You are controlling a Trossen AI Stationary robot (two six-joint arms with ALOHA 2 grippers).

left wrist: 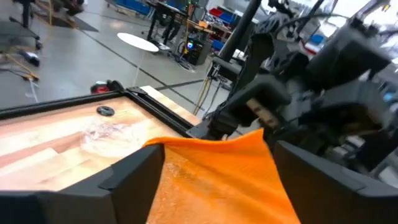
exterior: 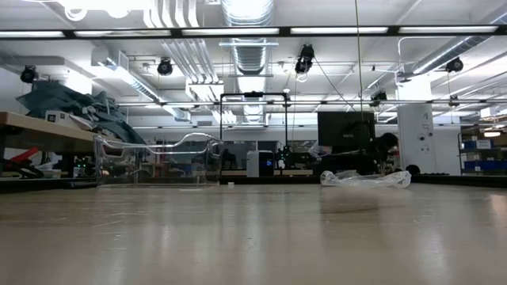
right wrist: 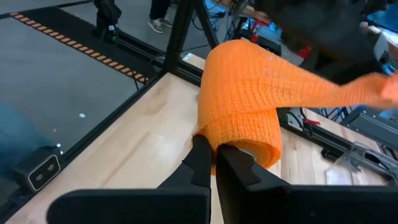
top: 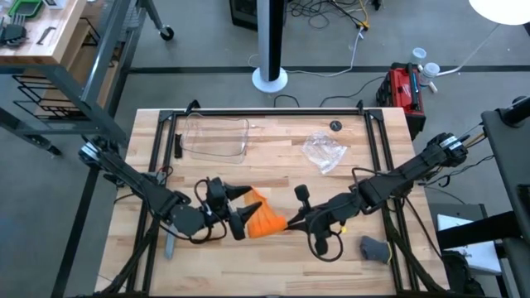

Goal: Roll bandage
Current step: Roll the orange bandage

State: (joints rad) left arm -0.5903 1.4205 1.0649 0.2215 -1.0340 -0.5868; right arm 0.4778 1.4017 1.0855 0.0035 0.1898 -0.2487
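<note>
Right gripper [top: 286,222] sits low over the front middle of the table [top: 273,257], its two dark fingers [right wrist: 200,163] drawn together on the edge of the bandage [top: 263,218], pinching the stubby orange roll at its lower rim. From that arm's own wrist camera the roll [right wrist: 241,112] stands in the middle of the picture, with a loose band of the same orange fabric running off it toward the other arm.

Just beside it, the left gripper [top: 240,208] faces the roll from the opposite side, jaws spread wide (the left wrist camera shows one dark finger [left wrist: 127,177] on each side of the picture). The flat orange strip [left wrist: 214,180] lies between those fingers; whether they touch the fabric cannot be told.

Near the front right corner rests a small grey object [top: 375,247], well apart from both grippers. A grey bar [top: 168,244] lies near the left arm at the front left.

Farther back, a crinkled clear plastic wrap [top: 324,151] sits right of centre, with a small dark round disc [top: 334,126] beyond it near the rear rail. A clear plastic tray [top: 217,136] stands at the rear left; from table height its walls [exterior: 154,162] and the wrap [exterior: 366,180] show against the room behind.
</note>
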